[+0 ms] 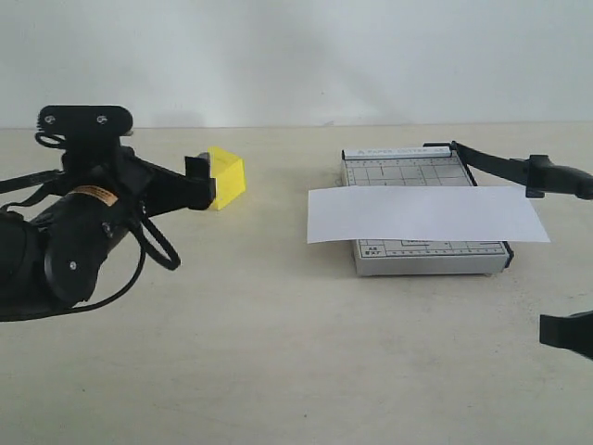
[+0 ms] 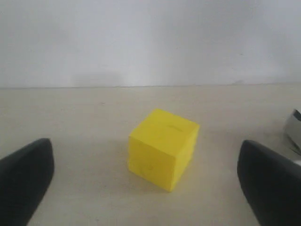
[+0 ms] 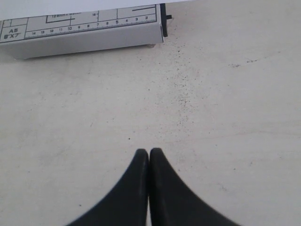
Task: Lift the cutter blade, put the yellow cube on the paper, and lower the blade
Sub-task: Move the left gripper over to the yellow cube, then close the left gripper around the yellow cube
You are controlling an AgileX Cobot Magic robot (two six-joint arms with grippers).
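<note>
The cutter blade (image 1: 505,165) looks raised; the yellow cube (image 2: 162,148) stands on the bench (image 1: 278,352), well apart from the paper (image 1: 426,214), ahead of the spread left fingers (image 2: 26,181); the right fingers (image 3: 141,188) are pressed together; placing and lowering remain.

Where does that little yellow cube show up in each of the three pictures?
Exterior view: the yellow cube sits left of centre, at the left gripper's tip.
Left wrist view: mid-picture, just ahead of the open fingers.
Right wrist view: not in it.
Shared landmark: the grey cutter base, in the exterior and right wrist views.
</note>
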